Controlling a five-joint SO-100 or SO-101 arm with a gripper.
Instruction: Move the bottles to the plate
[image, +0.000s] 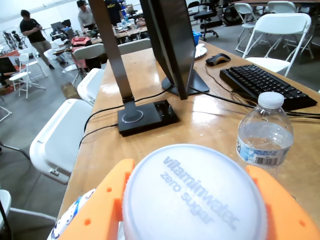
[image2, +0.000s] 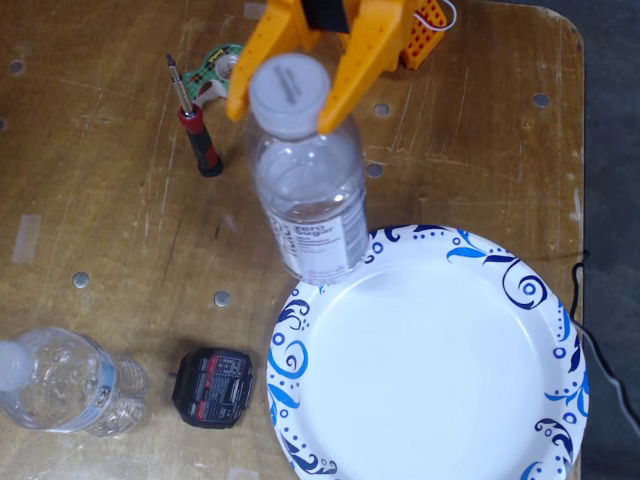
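Two clear bottles with white caps show: one with a printed "zero sugar" label (image2: 310, 195) is pinched at its cap between the orange gripper (image2: 290, 75), its base at the plate's (image2: 500, 270) upper-left patterned rim in the fixed view, though whether it rests there or hangs above is hard to judge. Its cap fills the lower middle of the wrist view. The crinkled, pale-labelled bottle (image2: 65, 385) sits on the wooden surface (image2: 90, 230), well apart at lower left.

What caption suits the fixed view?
Orange pincer grips a capped bottle at the edge of a blue-patterned plate.
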